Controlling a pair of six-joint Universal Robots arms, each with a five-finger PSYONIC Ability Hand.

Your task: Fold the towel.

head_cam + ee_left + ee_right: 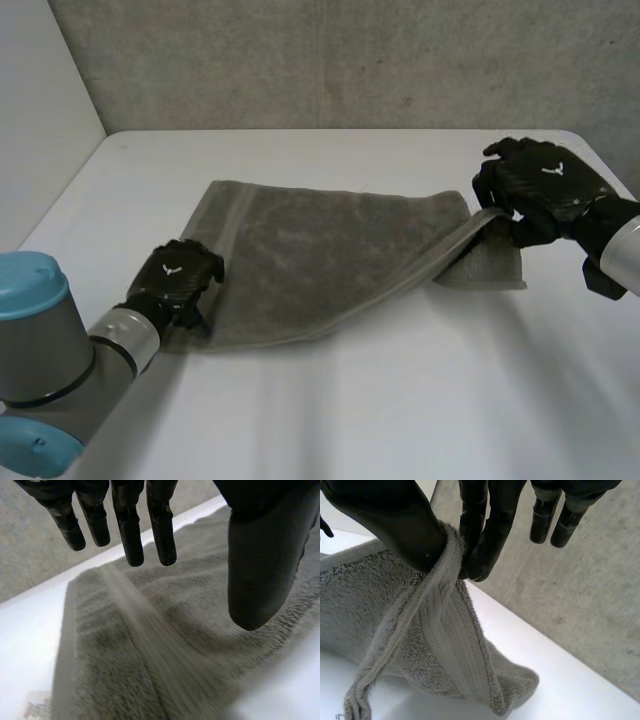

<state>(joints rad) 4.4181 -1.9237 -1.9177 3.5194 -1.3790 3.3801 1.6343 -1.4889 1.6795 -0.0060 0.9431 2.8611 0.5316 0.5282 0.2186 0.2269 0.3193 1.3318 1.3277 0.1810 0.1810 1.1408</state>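
Head view: right hand [545, 190], frame right, pinches a raised corner of the grey towel [320, 260]; left hand [180, 278], lower left, fingers relaxed. Best carried across with edges aligned.

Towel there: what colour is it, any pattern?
Grey all over; the towel has a ribbed band along its edge, clearest in the right wrist view.

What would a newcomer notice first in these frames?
The grey terry towel lies spread on the white table, with its right end raised and twisted off the surface. The black right hand pinches that raised corner between thumb and fingers. The black left hand is at the towel's near left corner, fingers straight.
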